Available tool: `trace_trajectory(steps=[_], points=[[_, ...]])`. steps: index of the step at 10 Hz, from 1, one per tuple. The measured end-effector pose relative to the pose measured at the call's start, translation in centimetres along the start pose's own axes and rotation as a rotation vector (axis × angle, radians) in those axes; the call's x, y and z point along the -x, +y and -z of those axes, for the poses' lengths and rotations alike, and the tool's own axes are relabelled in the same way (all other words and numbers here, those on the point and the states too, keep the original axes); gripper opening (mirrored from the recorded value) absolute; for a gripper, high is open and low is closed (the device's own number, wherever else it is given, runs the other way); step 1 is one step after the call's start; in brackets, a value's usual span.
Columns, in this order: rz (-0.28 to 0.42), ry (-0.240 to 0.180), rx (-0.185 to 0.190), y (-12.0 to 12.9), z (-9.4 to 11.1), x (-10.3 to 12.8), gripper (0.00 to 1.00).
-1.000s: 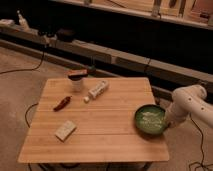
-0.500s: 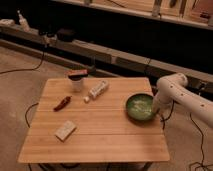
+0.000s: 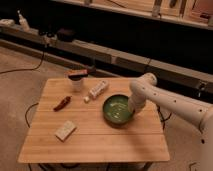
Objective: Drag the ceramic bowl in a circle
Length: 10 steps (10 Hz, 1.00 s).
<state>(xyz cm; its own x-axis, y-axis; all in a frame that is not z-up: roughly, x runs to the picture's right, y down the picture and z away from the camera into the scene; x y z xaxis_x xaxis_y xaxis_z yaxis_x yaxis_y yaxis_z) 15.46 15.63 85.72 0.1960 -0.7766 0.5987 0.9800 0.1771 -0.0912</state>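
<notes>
**Dragging the bowl: status at mid-circuit**

Working from the near edge outward, I log one wooden counter (image 3: pixel 95 142) carrying six loose items. Nearest me lies one pale rectangular block (image 3: pixel 65 130), near the front-left corner. Behind it sits one small red object (image 3: pixel 62 103), left of centre.

The ceramic bowl (image 3: pixel 118 109) now sits right of centre on the counter, flat on its base. One second ago it was at the right edge; half a second ago it was farther back along the right side; now it has shifted leftward, toward the middle. I judge this an arc in progress, so the circle is partly traced and not yet closed.

The gripper (image 3: pixel 133 106) sits at the bowl's right rim, at the end of one white arm (image 3: pixel 170 102) reaching in from the right. The jaws are closed; contact is at the rim, but I cannot tell whether they pinch the rim or only press on it.

Beyond the bowl I count one small pale piece (image 3: pixel 86 99), one white tube (image 3: pixel 98 89) lying flat, and one white cup with a brown lid (image 3: pixel 77 80) at the far side. The bowl has closed on the tube and the small piece, so I judge the remaining arc needs clearance there.
</notes>
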Motion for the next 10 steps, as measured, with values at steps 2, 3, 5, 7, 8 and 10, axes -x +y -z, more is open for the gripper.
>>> trace_trajectory(steps=[2, 3, 5, 7, 8, 10], points=[[0.097, -0.036, 0.0, -1.9, -0.2, 4.0, 0.0], [0.13, -0.07, 0.0, -1.8, -0.2, 6.5, 0.0], [0.156, -0.141, 0.016, 0.5, 0.1, 11.4, 0.0], [0.119, -0.206, 0.064, 5.6, -0.1, 15.4, 0.0], [0.082, -0.23, 0.083, 8.0, -0.3, 16.6, 0.0], [-0.069, -0.242, 0.129, 14.9, -0.6, 17.1, 0.0]])
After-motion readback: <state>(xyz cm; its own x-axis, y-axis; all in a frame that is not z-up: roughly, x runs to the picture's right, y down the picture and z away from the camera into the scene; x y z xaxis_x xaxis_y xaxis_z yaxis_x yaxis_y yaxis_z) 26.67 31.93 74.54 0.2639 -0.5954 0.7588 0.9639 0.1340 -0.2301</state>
